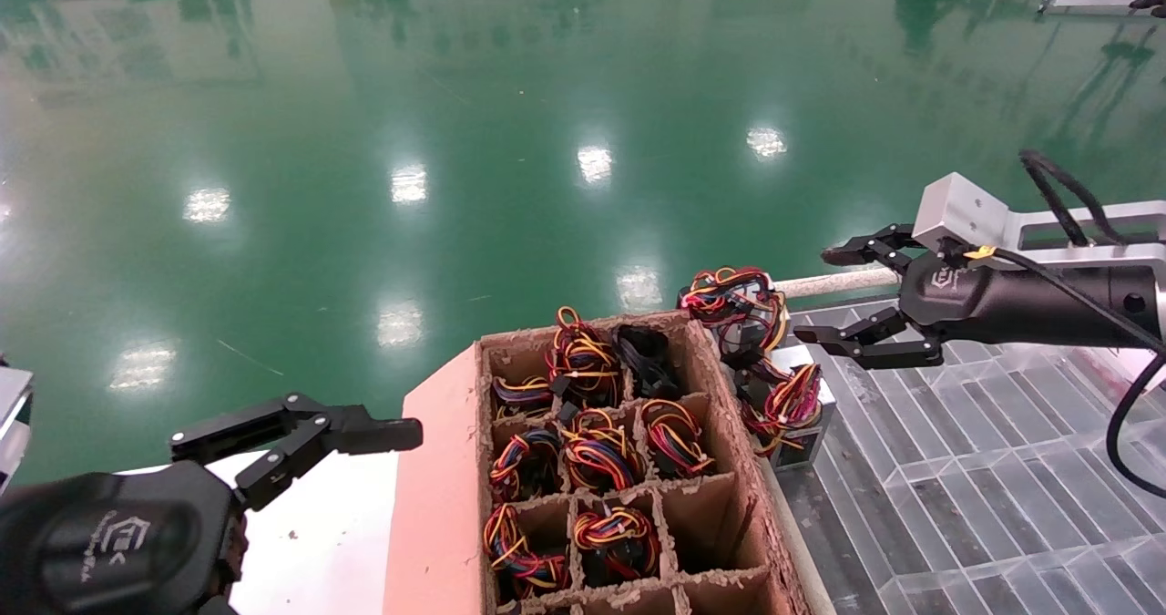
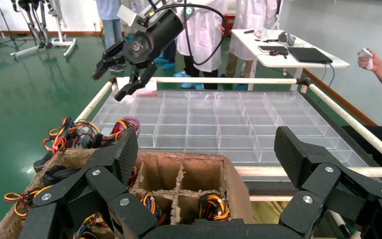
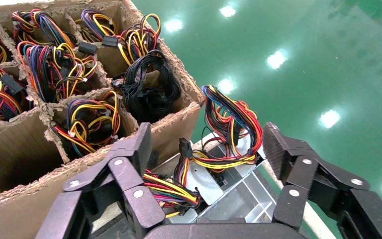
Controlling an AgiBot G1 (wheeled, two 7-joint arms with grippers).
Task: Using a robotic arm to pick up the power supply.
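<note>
Currently your robotic arm hovers, fingers spread and empty, above the power supply beside the cardboard box. Left gripper parked, fingers apart.

The robotic arm's black linkage-finger gripper hangs with fingers spread wide in free air above the clear plastic compartment tray, near its far left corner. Just beside that corner, two silver metal power supplies with tangled red, yellow and black wire bundles stand against the brown cardboard divider box, whose wall blocks approach from the left. A white tube rail borders the tray's far edge.
</note>
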